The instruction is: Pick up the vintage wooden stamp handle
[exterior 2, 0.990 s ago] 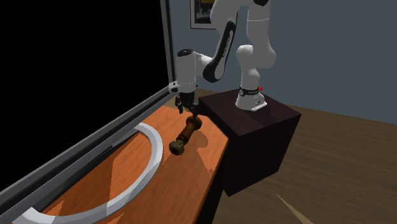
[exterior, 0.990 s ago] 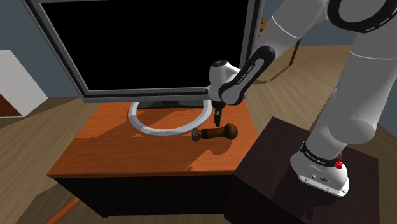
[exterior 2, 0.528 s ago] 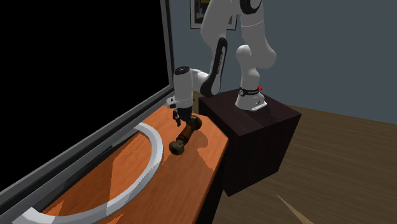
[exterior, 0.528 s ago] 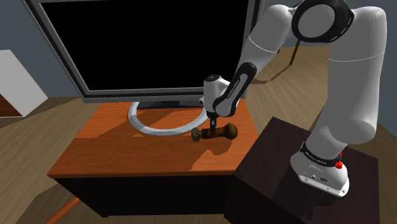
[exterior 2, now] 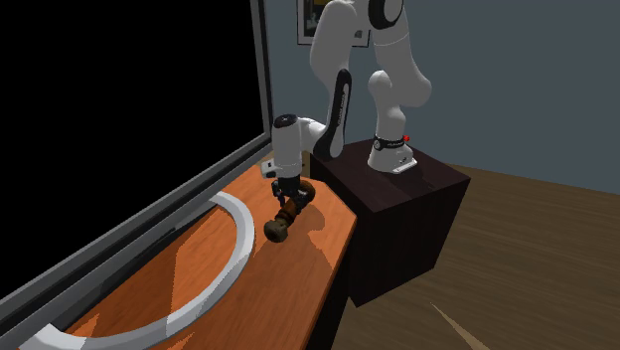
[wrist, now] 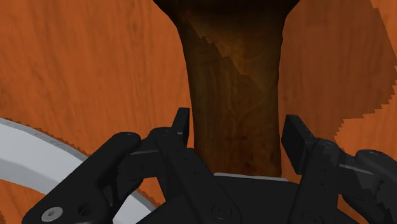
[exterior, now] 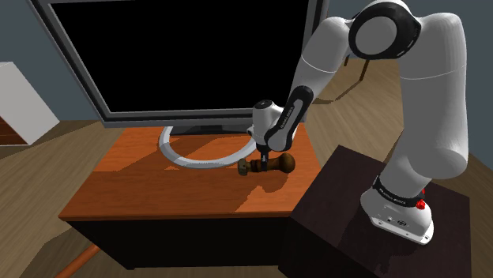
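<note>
A dark brown wooden stamp handle [exterior: 278, 164] lies on its side on the orange-brown table [exterior: 158, 189], near the edge by my stand. It has a round knob at one end and a dull metal-coloured end at the other [exterior 2: 276, 232]. My black gripper [exterior: 263, 160] points down onto its middle. In the second exterior view the gripper [exterior 2: 288, 204] straddles the handle [exterior 2: 294, 199]. From the wrist, the handle [wrist: 235, 95] runs between the fingers, and both fingertips [wrist: 182, 126] stand a little clear of its sides. The gripper [wrist: 236, 130] is open around it, and it still rests on the table.
A large screen [exterior: 197, 55] stands at the table's back on a white curved foot [exterior: 190, 160], just beyond the handle. My dark box stand [exterior: 371, 229] adjoins the table at the shoulder view's right. Wooden floor [exterior 2: 537, 259] surrounds the furniture.
The gripper has come down from above the handle to straddle it, and its fingers have not yet closed on the handle's sides. The handle lies where it was.
</note>
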`<state>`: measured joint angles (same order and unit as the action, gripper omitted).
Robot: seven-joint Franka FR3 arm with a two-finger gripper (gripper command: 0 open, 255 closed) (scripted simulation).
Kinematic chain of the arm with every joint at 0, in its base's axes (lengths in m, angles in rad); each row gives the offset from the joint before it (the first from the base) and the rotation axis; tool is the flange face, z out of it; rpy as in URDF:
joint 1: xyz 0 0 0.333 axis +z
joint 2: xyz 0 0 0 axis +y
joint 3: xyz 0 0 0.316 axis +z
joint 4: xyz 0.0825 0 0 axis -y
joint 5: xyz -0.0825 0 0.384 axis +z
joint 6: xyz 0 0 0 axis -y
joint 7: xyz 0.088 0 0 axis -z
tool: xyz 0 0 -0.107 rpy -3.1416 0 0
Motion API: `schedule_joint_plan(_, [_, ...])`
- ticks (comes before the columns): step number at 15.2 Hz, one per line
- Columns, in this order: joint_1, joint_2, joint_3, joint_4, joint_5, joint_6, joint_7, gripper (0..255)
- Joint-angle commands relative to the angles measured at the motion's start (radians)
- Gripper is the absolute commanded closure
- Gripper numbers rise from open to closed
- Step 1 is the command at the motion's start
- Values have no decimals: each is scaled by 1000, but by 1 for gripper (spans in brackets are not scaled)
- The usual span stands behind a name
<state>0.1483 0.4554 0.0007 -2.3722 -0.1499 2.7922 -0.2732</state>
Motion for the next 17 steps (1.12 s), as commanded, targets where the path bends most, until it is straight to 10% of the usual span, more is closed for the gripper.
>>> schedule_joint_plan(1, [0,2,0,1,0,1,0,255])
schedule_joint_plan(17, [-11,-113,15,-24,18,-89,-17,255])
